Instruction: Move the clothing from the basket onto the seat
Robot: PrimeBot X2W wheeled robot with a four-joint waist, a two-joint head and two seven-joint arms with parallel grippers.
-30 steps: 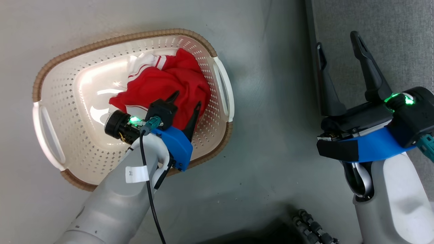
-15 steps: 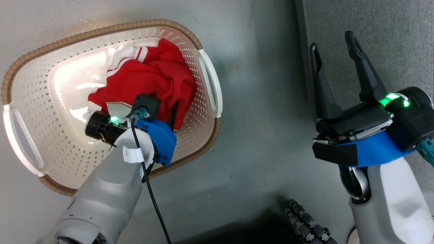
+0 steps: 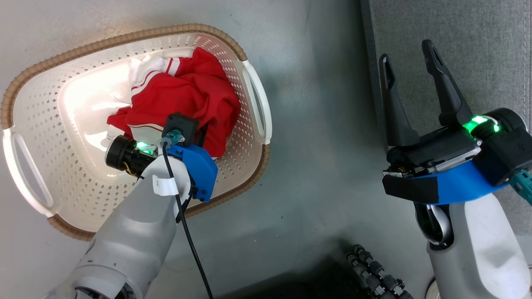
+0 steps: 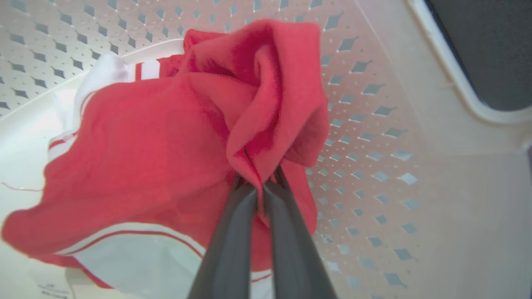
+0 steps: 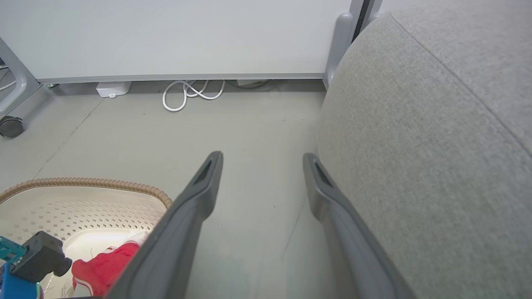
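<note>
The left end effector (image 4: 259,182) reaches into the basket (image 3: 45,120) and pinches a raised fold of the red clothing (image 3: 187,95), which lies bunched against the wall nearer the seat (image 3: 478,41); a fold likely gives a firm hold for lifting. The right end effector (image 3: 407,52) hangs wide and empty by the seat's edge, probably to stay clear

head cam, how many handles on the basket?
2. One handle on the basket side nearest the seat; the other handle on the opposite side, at the head view's left edge. The left arm covers part of the near rim, so something could hide there.
</note>
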